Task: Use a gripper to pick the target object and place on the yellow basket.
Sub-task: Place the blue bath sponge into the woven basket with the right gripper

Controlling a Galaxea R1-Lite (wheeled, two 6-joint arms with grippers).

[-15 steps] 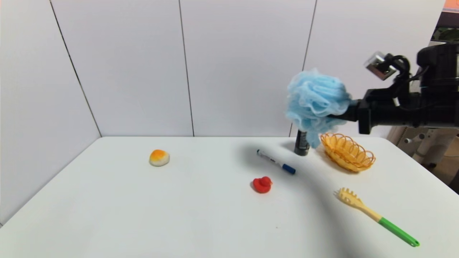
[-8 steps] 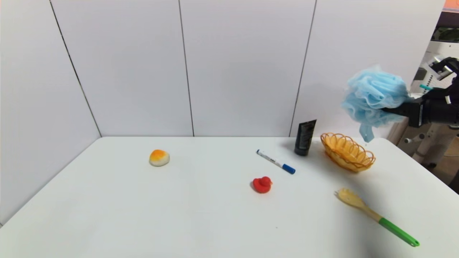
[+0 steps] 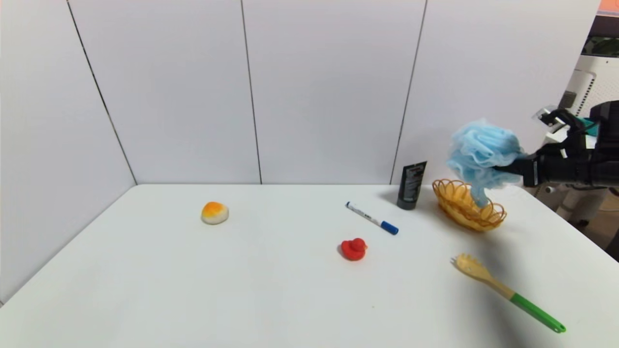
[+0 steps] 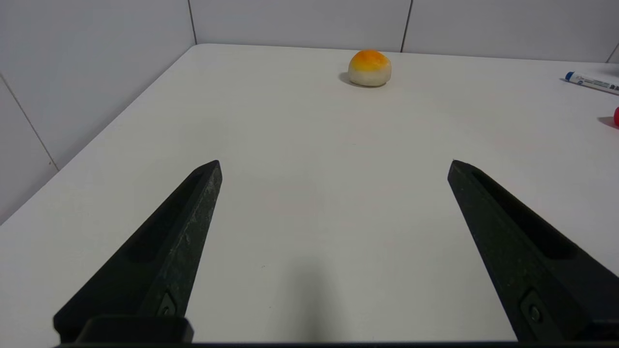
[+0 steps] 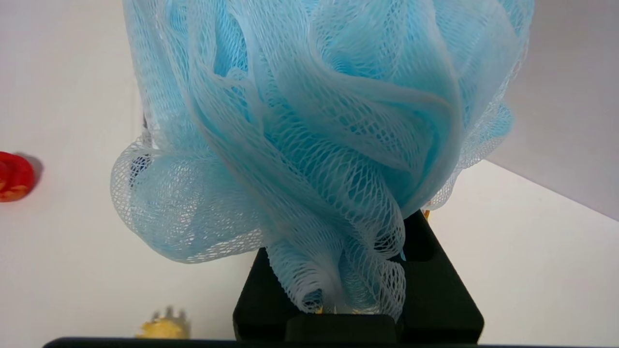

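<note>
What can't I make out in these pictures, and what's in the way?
- Head view: part of the basket is hidden by the hanging end of the bath pouf.
- Right wrist view: the tips of the right gripper's jaws are buried in the pouf's mesh.
- Left wrist view: the picture's edge cuts off the red duck and the marker.

Head view bright, evenly lit; white tabletop [image 3: 280,280] nearly washed out, pale walls [image 3: 333,92] w/ little shading; soft, dim shadow runs down table's near right; small shadow beside red duck [image 3: 353,249]; bath pouf [image 3: 483,152] slightly soft at its edges; L wrist view greyer, w/ faint dark smudge of shadow on near table; R wrist view shows pouf's mesh crisp, pasta spoon's [image 5: 163,328] head blurred; light source n/a, out of view.
</note>
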